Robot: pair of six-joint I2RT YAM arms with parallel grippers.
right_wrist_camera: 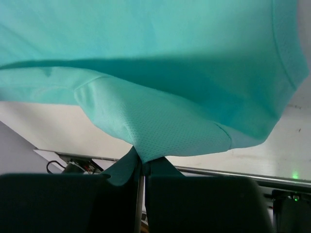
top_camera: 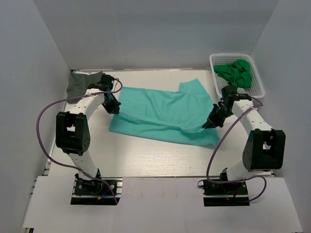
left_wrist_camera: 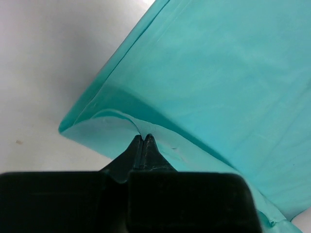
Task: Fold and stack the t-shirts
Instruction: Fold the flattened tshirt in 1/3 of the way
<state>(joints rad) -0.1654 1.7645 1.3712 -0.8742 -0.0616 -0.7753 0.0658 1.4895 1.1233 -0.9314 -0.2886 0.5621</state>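
Teal tee (top_camera: 165,114) is lying spread across the middle of the desk (top_camera: 146,160), partly doubled over, its near fold running from 9 o'clock round to 4 o'clock. The left pincer (top_camera: 115,109) is clenched on a pinch of cloth at the tee's 9 o'clock edge. The right pincer (top_camera: 206,126) is clamped on a lifted corner at about 4 o'clock, with the fabric tenting up from its tips.

From where I'm standing both bites are looking thin, so a quick pull is likely to let the cloth slip free. If one arm is travelling faster than the other, the fold is going to land skewed, and the sleeve poking out at 1 o'clock may bunch. I can't tell whether the left is gripping one layer or both; one alone would peel the fold open. The basket (top_camera: 259,77) at 2 o'clock is sitting near the right arm and could get knocked. The grey tee (top_camera: 80,83) at 10 o'clock could get dragged by the left arm.
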